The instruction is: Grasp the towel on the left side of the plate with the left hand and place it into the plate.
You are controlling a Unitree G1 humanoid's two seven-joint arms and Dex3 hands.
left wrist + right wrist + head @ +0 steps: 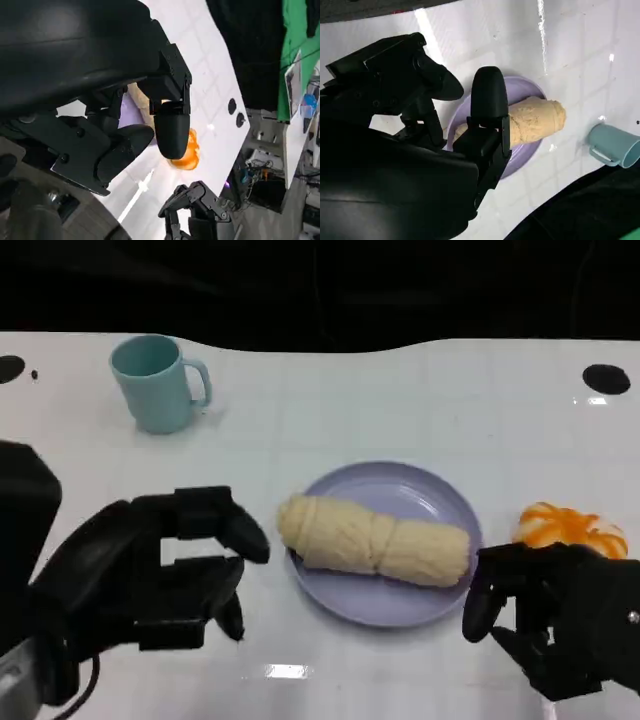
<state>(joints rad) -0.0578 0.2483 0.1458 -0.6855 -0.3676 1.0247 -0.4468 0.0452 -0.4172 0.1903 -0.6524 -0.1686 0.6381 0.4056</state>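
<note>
The white table (420, 400) carries everything here. On it, the lilac plate (420, 490) sits in the middle, and the rolled cream towel (375, 540) already lies across it, its left end poking just over the plate's rim. So the placing looks done, or very nearly.

The left hand (165, 575) hovers just left of the plate, holding nothing, its fingers (235, 530) nearly closed and pointing toward the towel's near end without touching it. The right hand (555, 620) waits at the plate's right side, also holding nothing, fingers loosely apart.

What remains, as I judge it, is a clean withdrawal. The left hand should pull back to its own side and lift a little, keeping the fingertips clear of the overhanging towel end so the roll is not dragged off the rim. If the overhang matters, a light nudge toward the plate's centre would seat it better.

A teal mug (155, 380) stands well behind, toward the far left, out of the way. A small orange thing (570, 525), perhaps a peeled fruit, lies just beside the right hand.
</note>
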